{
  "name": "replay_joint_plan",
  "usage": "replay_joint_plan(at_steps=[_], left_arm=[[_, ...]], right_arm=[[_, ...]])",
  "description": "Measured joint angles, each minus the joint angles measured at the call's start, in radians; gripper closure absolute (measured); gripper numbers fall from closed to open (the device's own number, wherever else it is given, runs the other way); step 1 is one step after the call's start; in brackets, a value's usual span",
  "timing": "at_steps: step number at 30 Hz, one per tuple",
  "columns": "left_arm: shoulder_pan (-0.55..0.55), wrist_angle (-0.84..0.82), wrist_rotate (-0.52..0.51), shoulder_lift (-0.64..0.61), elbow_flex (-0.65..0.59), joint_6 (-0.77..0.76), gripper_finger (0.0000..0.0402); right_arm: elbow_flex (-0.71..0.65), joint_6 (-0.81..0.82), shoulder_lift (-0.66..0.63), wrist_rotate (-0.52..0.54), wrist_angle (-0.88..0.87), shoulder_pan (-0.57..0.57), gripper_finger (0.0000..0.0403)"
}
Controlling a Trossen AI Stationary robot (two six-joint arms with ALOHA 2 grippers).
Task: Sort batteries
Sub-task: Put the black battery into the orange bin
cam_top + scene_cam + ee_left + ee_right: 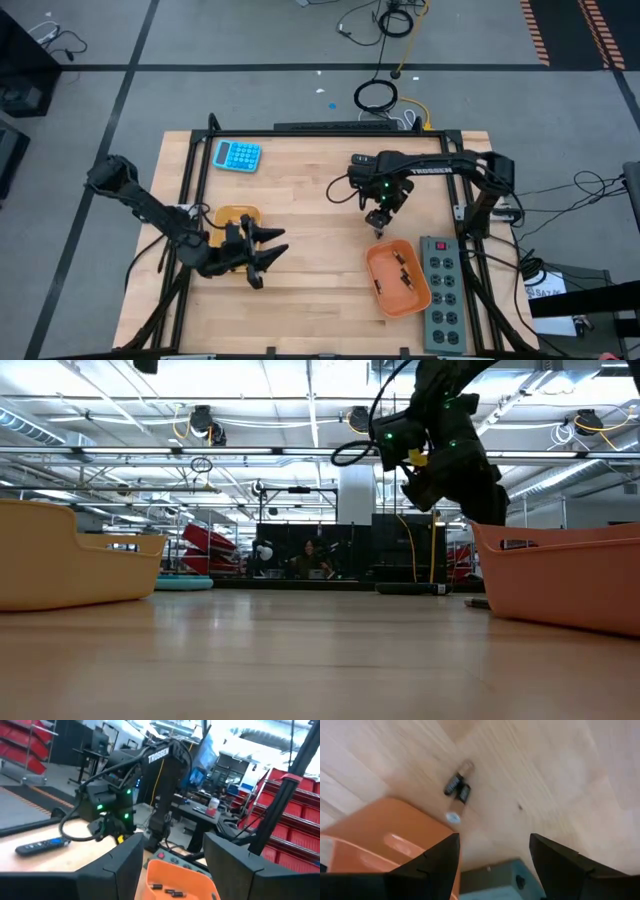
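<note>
Orange plastic tray (pixel 388 290) holds small dark cylindrical batteries (pixel 404 276).

Both arms matte black, boxy links; white TROSSEN lettering, green LEDs, looped black cables on right arm (pixel 425 168).

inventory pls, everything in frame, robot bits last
table: 1, light wood, centre of high view
orange tray: 1, front right of table, under right gripper's near side
batteries: a few, dark, in orange tray; exact count unclear
yellow tray: 1, left side, partly hidden by left arm
calculator: 1, blue, back left of table
power strip: 1, grey-green, right of orange tray
remote: 1, dark, on table, left wrist view
cables: black coil plus loose leads, floor behind table
left gripper: 1, dark, open, by yellow tray
right gripper: 1, dark, open, above table just behind orange tray
</note>
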Motion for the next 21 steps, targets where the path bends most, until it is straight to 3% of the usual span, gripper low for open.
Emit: replay_joint_plan(at_steps=[7,21], left_arm=[[0.008,0.001,0.050,0.000,0.060,0.144,0.0188],[0.006,-0.003,0.110,-0.001,0.145,0.428,0.0188]], right_arm=[[0.027,0.058,0.039,-0.009,0.062,0.001,0.0170],[0.087,0.100,0.187,-0.038,-0.013,0.003,0.0170]])
